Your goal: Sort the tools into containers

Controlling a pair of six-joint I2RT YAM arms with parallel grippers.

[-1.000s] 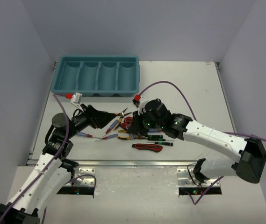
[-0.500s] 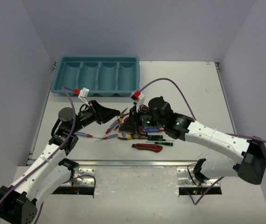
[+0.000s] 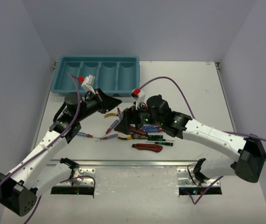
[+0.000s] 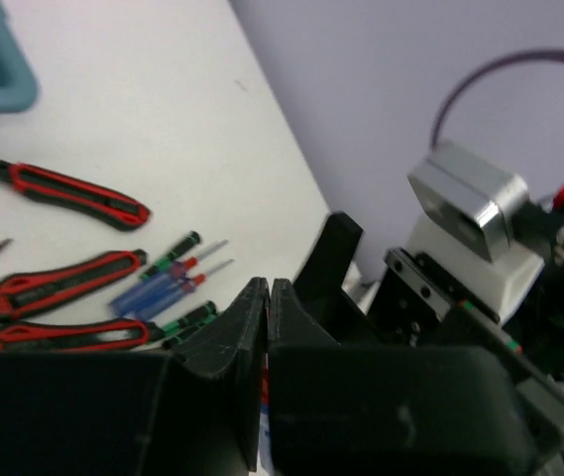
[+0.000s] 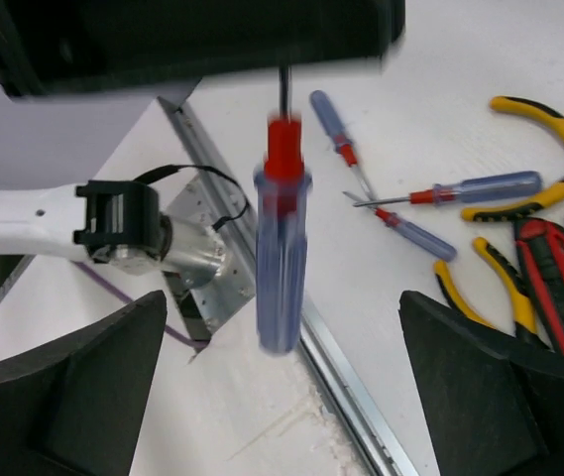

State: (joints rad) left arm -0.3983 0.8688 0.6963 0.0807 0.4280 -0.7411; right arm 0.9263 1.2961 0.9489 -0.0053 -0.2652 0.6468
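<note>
A blue-handled screwdriver (image 5: pixel 282 258) with a red collar hangs handle-down in the air. Its shaft runs up into my left gripper (image 5: pixel 192 40), which is shut on it. In the left wrist view the left gripper (image 4: pixel 268 288) has its jaws pressed together with a red and blue sliver between them. My right gripper (image 5: pixel 282 300) stands wide open, a finger on either side of the handle without touching it. From above, the left gripper (image 3: pixel 115 101) and the right gripper (image 3: pixel 122 123) meet over the tool pile, in front of the teal tray of containers (image 3: pixel 95 92).
Loose tools lie on the table: red-and-black utility knives (image 4: pixel 68 190) (image 3: pixel 147 147), yellow-handled pliers (image 5: pixel 544 119), blue-handled screwdrivers (image 5: pixel 480 186) (image 3: pixel 87 135) and thin green-and-black precision screwdrivers (image 3: pixel 161 138). A metal rail (image 5: pixel 361 397) marks the table's near edge.
My left gripper closed on the screwdriver's shaft and its arm swung up toward the tray. My right gripper opened and let go of the handle.
</note>
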